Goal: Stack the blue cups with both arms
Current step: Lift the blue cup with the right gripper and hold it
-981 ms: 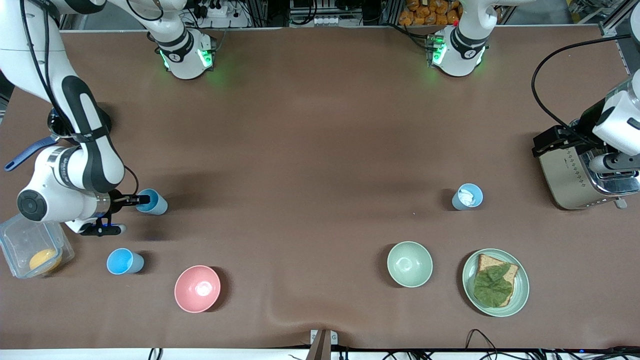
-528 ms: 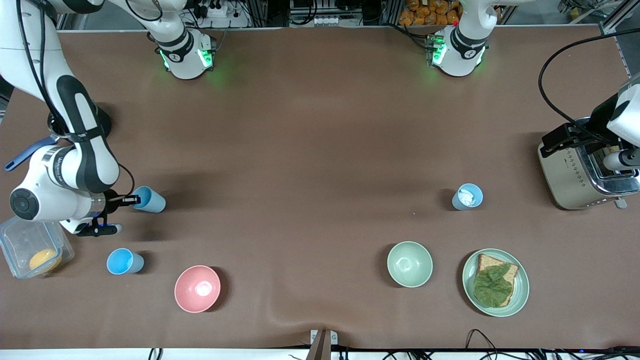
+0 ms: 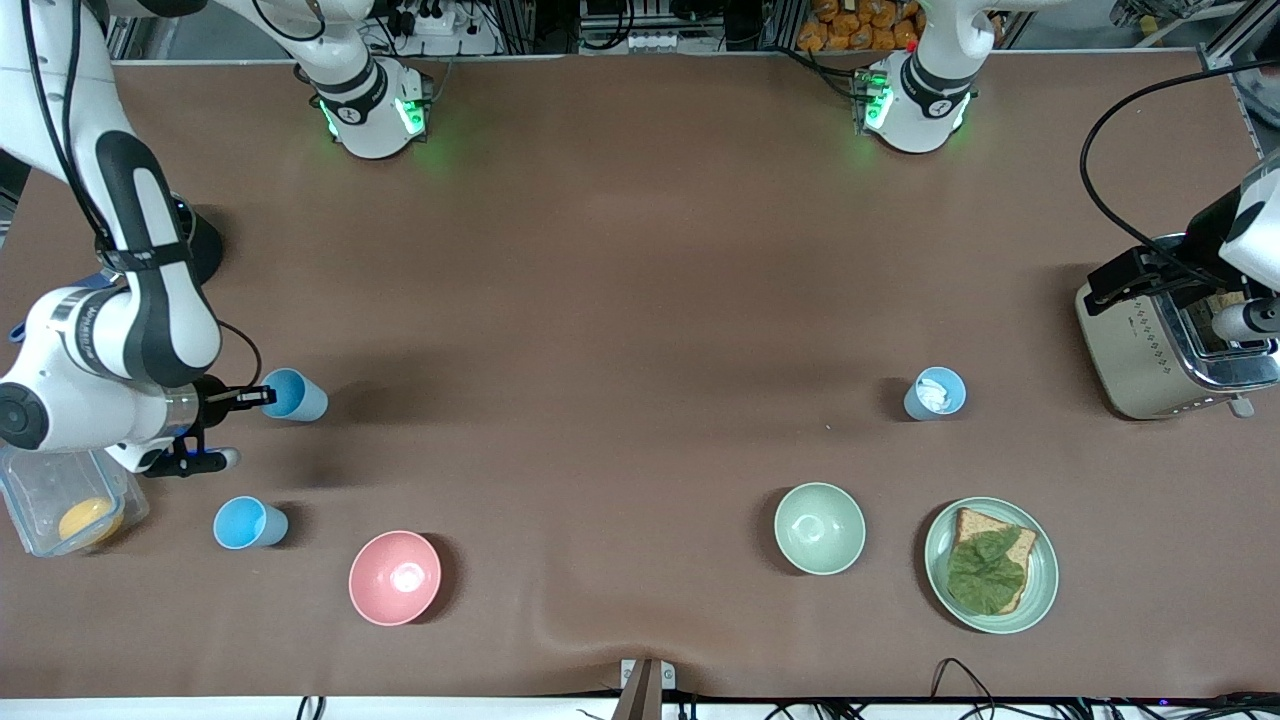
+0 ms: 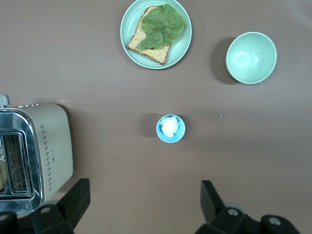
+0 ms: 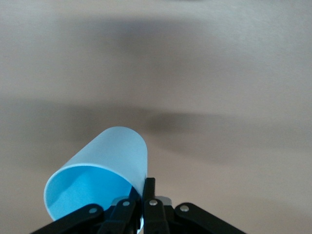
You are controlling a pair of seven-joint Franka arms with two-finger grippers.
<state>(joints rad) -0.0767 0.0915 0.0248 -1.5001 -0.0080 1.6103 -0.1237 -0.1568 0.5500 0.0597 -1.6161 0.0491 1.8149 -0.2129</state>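
My right gripper [image 3: 262,396] is shut on the rim of a blue cup [image 3: 295,394], which hangs tilted just above the table at the right arm's end. In the right wrist view its fingers [image 5: 149,190] pinch the wall of that cup [image 5: 100,170], one inside and one outside. A second blue cup [image 3: 249,523] stands upright nearer the front camera. A third blue cup [image 3: 936,392] with something white inside stands toward the left arm's end. My left gripper [image 4: 144,204] hangs open and empty high above the table, between the toaster and that cup [image 4: 170,128].
A pink bowl [image 3: 394,577] lies near the second cup. A pale green bowl [image 3: 819,527] and a plate [image 3: 1040,590] with bread and lettuce lie nearer the camera than the third cup. A toaster [image 3: 1140,355] stands at the left arm's end. A clear container [image 3: 45,490] sits under the right arm.
My right gripper closed on the cup's rim and drew it, tilted, toward the right arm's end of the table. The left hand shifted slightly over the toaster.
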